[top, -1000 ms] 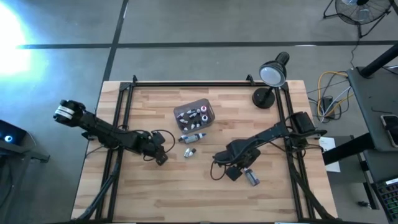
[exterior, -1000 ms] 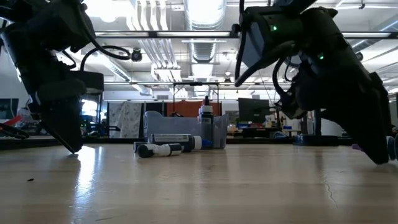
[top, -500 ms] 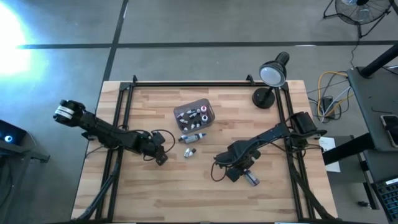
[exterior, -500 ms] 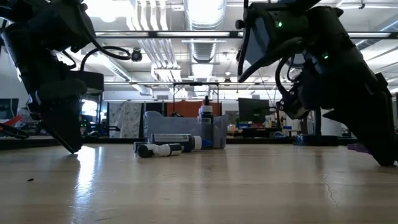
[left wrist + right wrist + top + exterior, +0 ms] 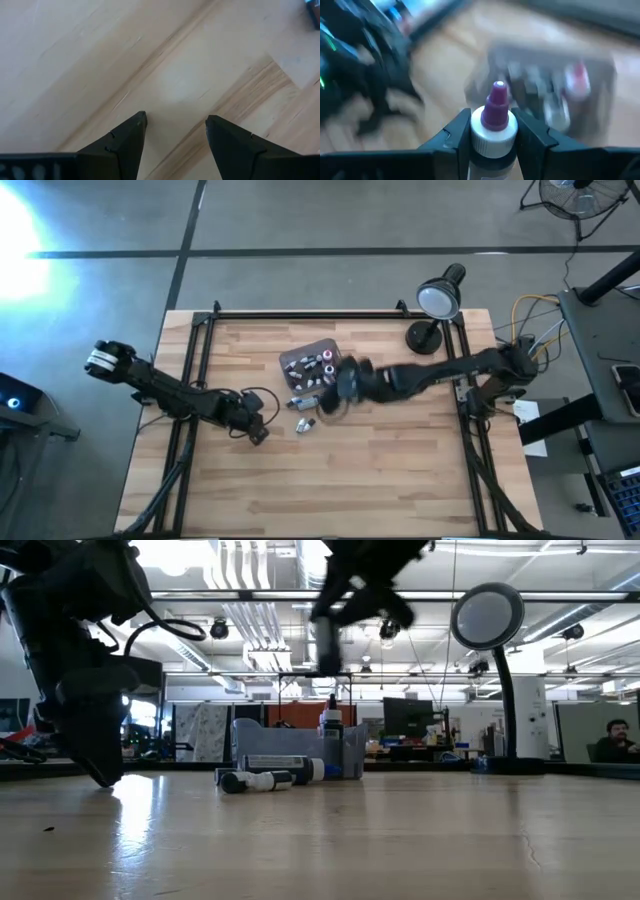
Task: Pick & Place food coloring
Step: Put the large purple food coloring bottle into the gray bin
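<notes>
Right gripper [image 5: 490, 137], seen from its own wrist: the two dark fingers [image 5: 457, 135] are clamped on a small food coloring bottle [image 5: 492, 132] with a white collar and a purple tip, held upright between them. In the high view this gripper [image 5: 340, 385] hangs above the wooden tabletop [image 5: 350, 480], at the near-right edge of the translucent grey tub [image 5: 313, 364]. The tub holds several more of the little bottles [image 5: 318, 365] (white and pink caps can be made out). Two loose bottles lie on the boards just in front of the tub: one [image 5: 312, 399] on its side close to the tub wall, another [image 5: 305, 425] slightly nearer the front edge. Left gripper [image 5: 258, 430]: low over bare boards to the left of these loose bottles, well apart from the tub; its wrist view shows the fingers [image 5: 127, 142] part open with nothing between them. Behind, at the far right corner, stands a black desk lamp [image 5: 438, 305].
</notes>
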Motion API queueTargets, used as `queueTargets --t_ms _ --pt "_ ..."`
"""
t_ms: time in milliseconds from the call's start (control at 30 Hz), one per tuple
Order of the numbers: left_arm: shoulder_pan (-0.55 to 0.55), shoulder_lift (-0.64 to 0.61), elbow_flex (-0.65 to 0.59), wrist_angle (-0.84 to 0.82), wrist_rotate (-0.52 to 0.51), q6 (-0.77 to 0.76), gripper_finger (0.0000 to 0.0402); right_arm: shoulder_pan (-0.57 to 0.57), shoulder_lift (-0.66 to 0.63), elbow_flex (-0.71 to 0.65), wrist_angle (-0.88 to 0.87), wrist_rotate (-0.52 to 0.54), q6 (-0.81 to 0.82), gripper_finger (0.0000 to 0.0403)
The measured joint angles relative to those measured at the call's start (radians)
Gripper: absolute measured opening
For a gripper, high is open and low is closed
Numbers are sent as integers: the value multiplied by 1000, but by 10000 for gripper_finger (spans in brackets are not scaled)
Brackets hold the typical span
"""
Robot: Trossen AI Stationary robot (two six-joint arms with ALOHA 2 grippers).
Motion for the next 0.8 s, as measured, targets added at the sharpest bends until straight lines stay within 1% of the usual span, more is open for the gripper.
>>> queueTargets --t_ms 67,133,233,367,533,733,800 --pt "-3 -8 -1 -3 3 -26 193 -50 16 -6 157 -28 -118 106" --pt "-13 -19 -3 -9 5 -51 193 -91 44 -7 271 -54 -189 106" --pt "-37 -46 -5 -24 16 -98 193 -145 98 -8 369 -67 -223 106" --pt "-70 -82 -6 -31 24 -146 193 -196 180 -6 461 -132 -276 106" --pt "-88 -112 -6 -42 9 -186 193 -225 292 50 505 -168 -356 106" --pt "-89 -136 -5 -51 4 -192 193 -270 428 163 520 -157 -459 106" --pt "-90 -139 -5 -55 5 -192 193 -281 457 196 522 -137 -476 106"
